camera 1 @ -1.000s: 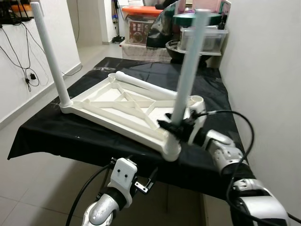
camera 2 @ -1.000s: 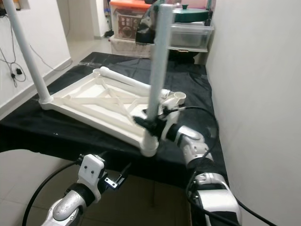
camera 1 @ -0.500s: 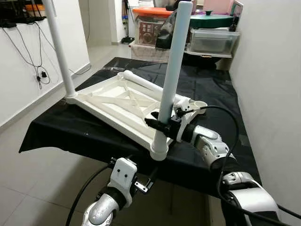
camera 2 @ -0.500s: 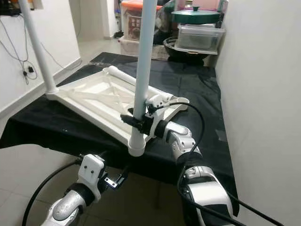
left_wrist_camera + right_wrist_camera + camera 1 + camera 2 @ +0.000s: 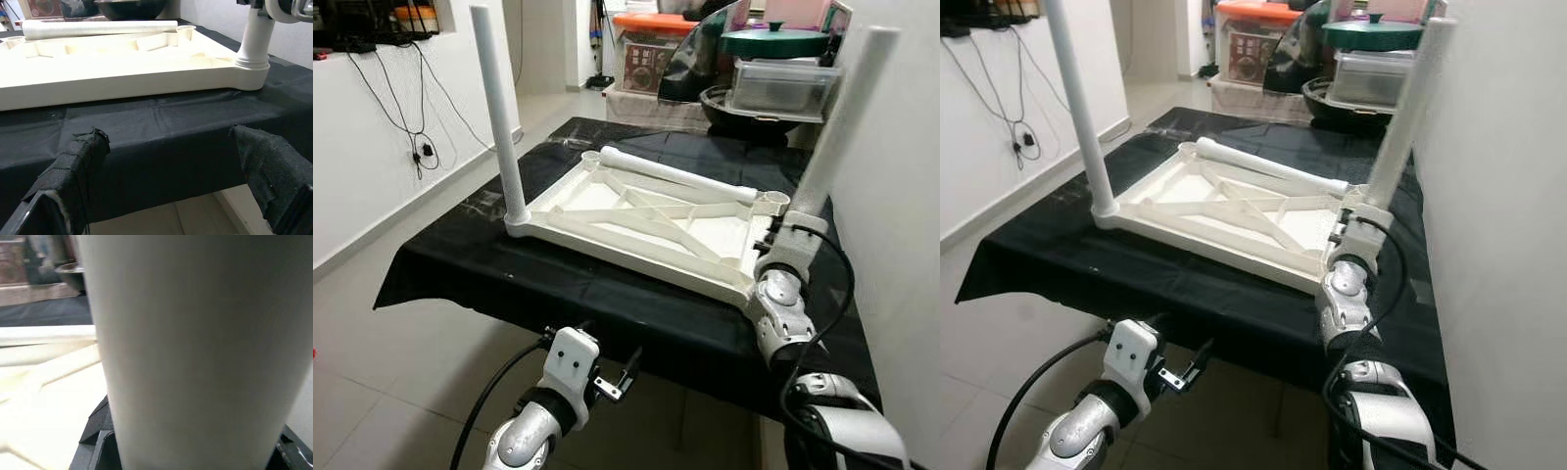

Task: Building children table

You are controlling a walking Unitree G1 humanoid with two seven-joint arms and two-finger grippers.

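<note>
The right claw [image 5: 195, 450] is clamped on an upright white leg [image 5: 837, 122] above the tabletop's [image 5: 636, 220] near corner socket. A loose leg [image 5: 690, 176] lies crosswise beyond; the left claw [image 5: 171, 181] hangs wide, farther off.

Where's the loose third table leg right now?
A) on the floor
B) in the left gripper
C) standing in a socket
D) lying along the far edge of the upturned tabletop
D: the loose leg lies flat along the far rim of the upturned tabletop, not fitted in a socket.

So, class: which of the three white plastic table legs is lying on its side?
The white plastic table leg resting across the far edge of the upturned white tabletop; the other two stand upright at its corners.
</note>
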